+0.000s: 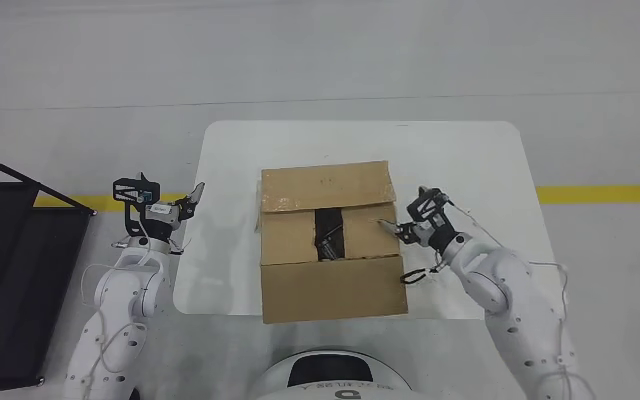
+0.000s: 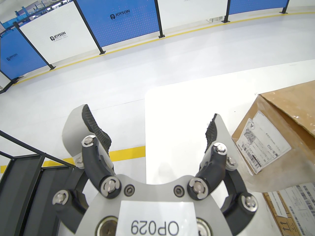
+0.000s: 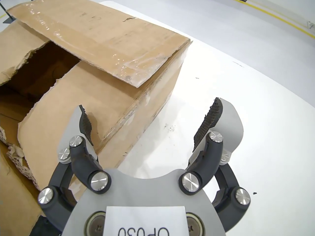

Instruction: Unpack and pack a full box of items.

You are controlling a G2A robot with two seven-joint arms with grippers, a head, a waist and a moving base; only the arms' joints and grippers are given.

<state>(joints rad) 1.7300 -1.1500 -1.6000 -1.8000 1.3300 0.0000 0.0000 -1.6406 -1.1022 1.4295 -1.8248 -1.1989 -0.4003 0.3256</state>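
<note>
while both of my claws sit released, fingers spread wide with nothing between them, the cardboard box (image 1: 325, 240) rests on the white table (image 1: 450, 160), near its middle and somewhat toward my side. my left claw (image 2: 150, 114) hangs at the box's 9 o'clock, straddling the table's edge there: one finger is over the pale floor, the other over the tabletop. it is apart from the cardboard. from that wrist i see the box's side wall with a white shipping label (image 2: 263, 143) stuck on it.

my right claw (image 3: 149, 104) is at the box's 3 o'clock, close in. one finger (image 3: 85, 124) sits in front of the box's edge, just beside a short inner flap (image 3: 73, 114) with a ragged, torn rim, and the other is over bare table. whether that finger touches the cardboard, i cannot tell.

the box is partly open. the long flap at 12 o'clock (image 3: 98, 33), streaked with clear tape, is tilted up a little. the long flap at 6 o'clock (image 1: 335, 290) slopes toward me. between the two short inner flaps a dark slot (image 1: 330, 235) shows the inside, and something dark lies in it that i cannot make out.

beyond the table, a yellow floor line (image 1: 590, 193) runs from 9 to 3 o'clock. a black rack (image 1: 30, 280) stands on the floor out past my left arm, and blue and white partition panels (image 2: 118, 18) ring the room.
</note>
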